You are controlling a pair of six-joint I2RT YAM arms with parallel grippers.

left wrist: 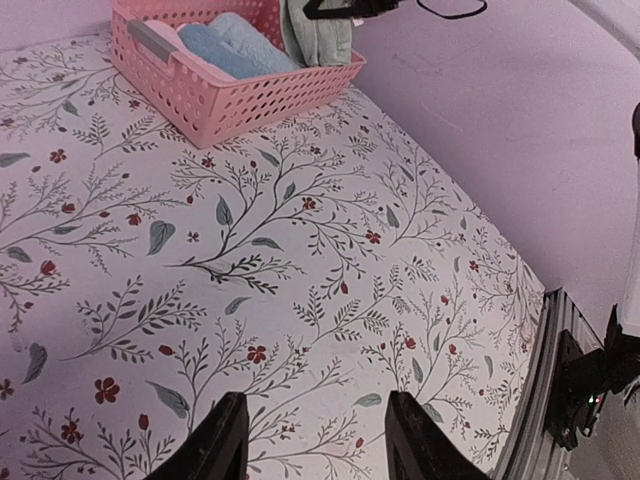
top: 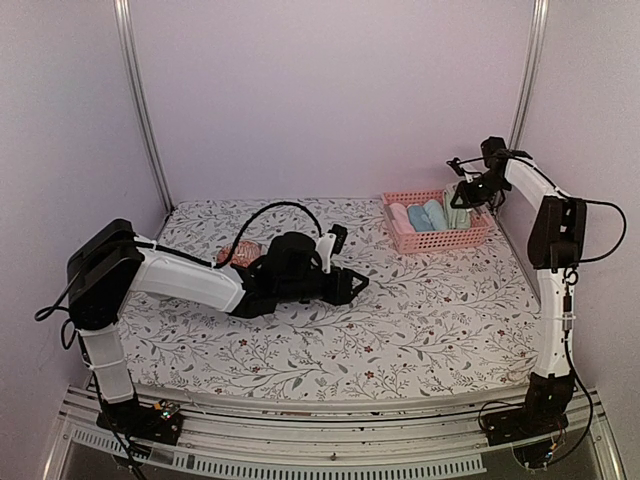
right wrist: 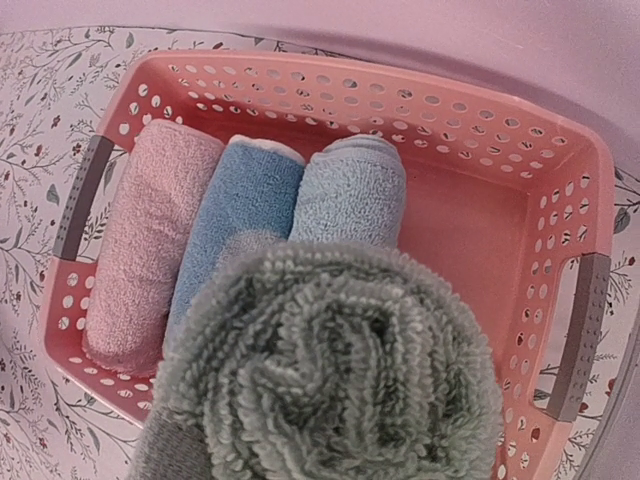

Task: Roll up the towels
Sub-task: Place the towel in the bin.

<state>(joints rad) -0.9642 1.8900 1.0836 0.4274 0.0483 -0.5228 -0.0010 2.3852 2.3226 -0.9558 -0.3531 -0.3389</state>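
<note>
My right gripper [top: 463,193] is shut on a rolled grey-green towel [right wrist: 335,375] and holds it upright over the empty right end of the pink basket [right wrist: 480,230]. The towel hides the fingers in the right wrist view. A pink roll [right wrist: 145,250], a blue roll [right wrist: 240,215] and a pale blue roll [right wrist: 350,190] lie side by side in the basket. My left gripper [top: 355,283] is open and empty, low over the mid-table cloth; its fingertips [left wrist: 225,440] frame bare floral cloth. The basket [left wrist: 250,100] and the hanging towel [left wrist: 318,35] show far off in the left wrist view.
The basket [top: 440,243] stands at the back right of the floral tablecloth [top: 400,330]. A small reddish item [top: 228,256] lies partly hidden behind my left arm. The table's right edge and a metal rail [left wrist: 560,380] are near the left gripper's view.
</note>
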